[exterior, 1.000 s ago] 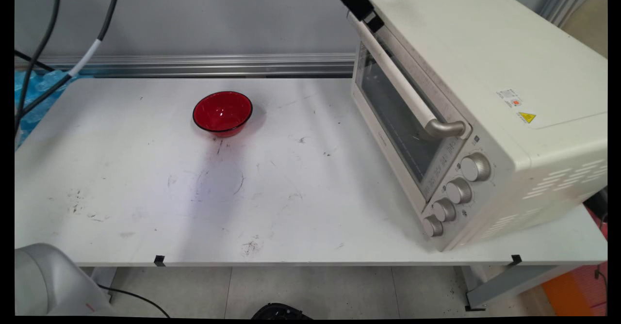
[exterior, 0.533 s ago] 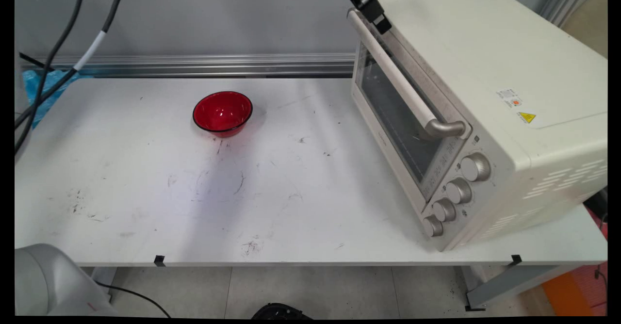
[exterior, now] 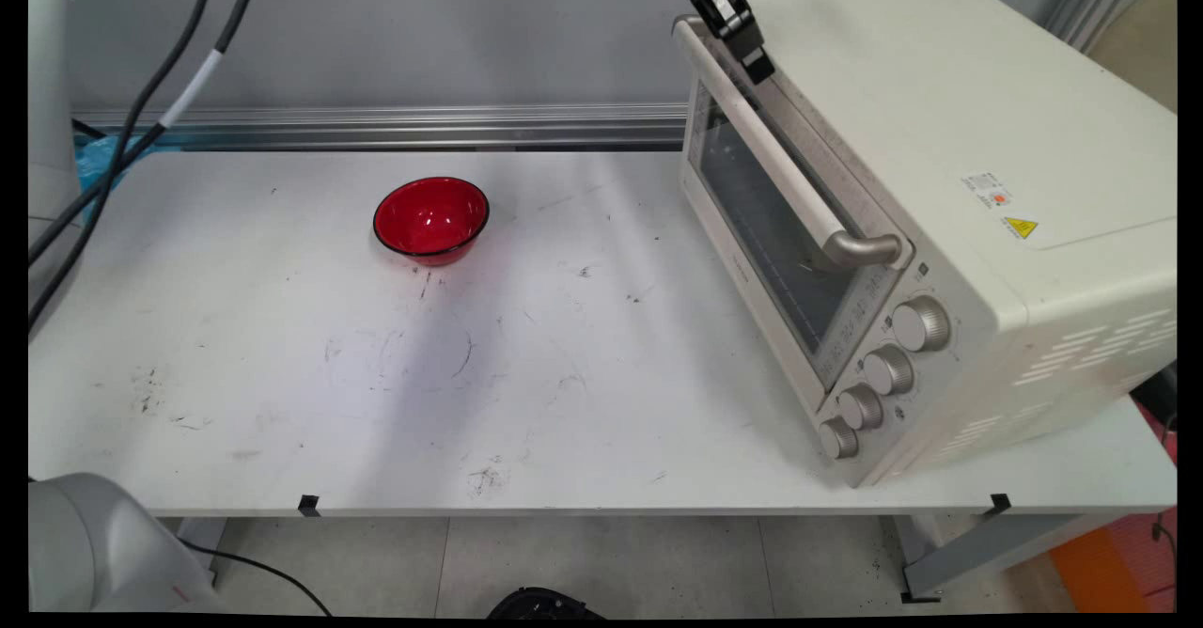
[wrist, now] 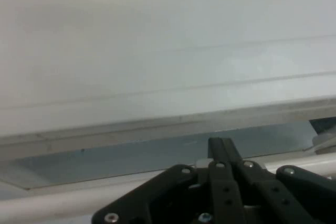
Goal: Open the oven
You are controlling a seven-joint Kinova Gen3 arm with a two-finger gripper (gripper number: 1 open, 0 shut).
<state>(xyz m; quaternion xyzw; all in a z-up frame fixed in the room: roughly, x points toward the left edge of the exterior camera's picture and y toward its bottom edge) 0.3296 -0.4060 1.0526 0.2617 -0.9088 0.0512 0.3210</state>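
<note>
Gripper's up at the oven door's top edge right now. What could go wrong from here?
1. The gripper sits at the far end of the door handle, not its middle; pulling there could let it slip off.
2. The toaster oven stands loose on the table, angled near the front edge; a hard pull might drag it.

The toaster oven (exterior: pixel 940 186) has a cream casing with a smooth, faintly satin painted look, and its door holds a dark glass pane (exterior: pixel 766 224) that reflects a little. The door handle (exterior: pixel 761 144) is a pale matt bar ending in brushed, silvery metal, and the four knobs (exterior: pixel 879 369) look like the same brushed metal. The red bowl (exterior: pixel 431 218) is glossy and seems translucent, like plastic or glass, with bright highlights inside. The tabletop (exterior: pixel 282 374) is white, matt and scuffed with dark marks. The gripper (exterior: pixel 742 31) is matt black with small shiny screw heads on its linkage.
</note>
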